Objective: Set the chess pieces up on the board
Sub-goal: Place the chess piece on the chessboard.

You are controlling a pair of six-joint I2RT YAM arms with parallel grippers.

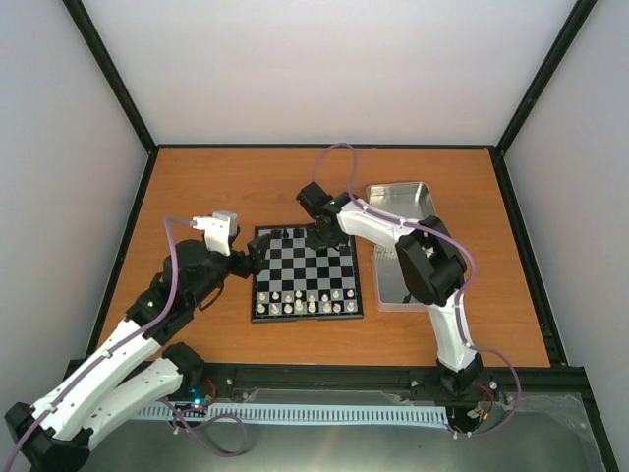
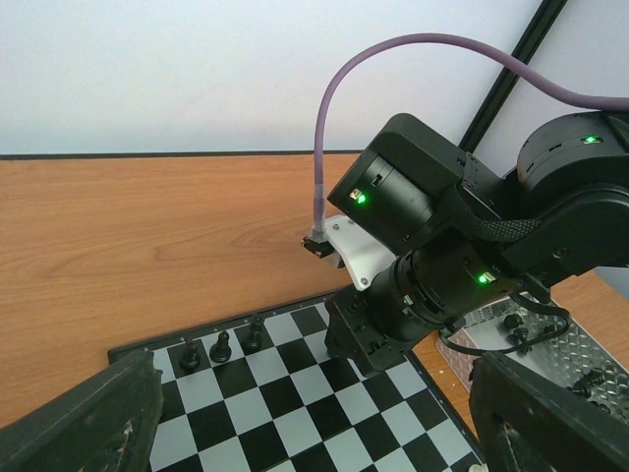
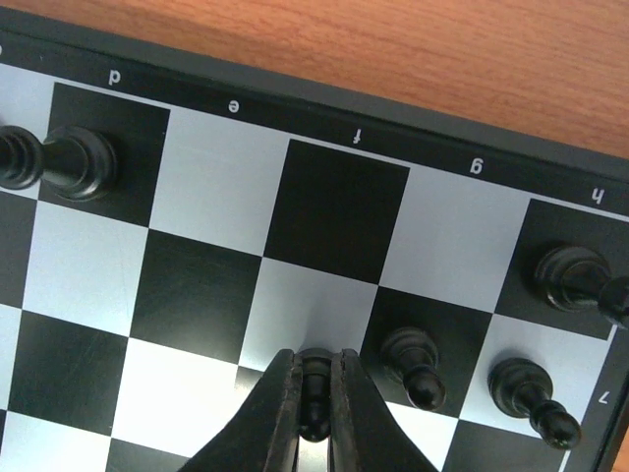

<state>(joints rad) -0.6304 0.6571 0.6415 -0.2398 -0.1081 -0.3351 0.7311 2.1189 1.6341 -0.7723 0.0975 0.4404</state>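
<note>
The board lies mid-table, with white pieces on its near rows. My right gripper is shut on a small black pawn over a white square in the second row from the far edge. I cannot tell whether the pawn touches the board. Other black pieces stand nearby on the board. In the top view the right gripper is at the board's far edge. My left gripper is open and empty at the board's left side. Its view shows three black pieces on the far row.
A silver tin stands right of the board and also shows in the left wrist view, holding some black pieces. The right arm's wrist hangs over the board's far right corner. Black frame rails edge the table.
</note>
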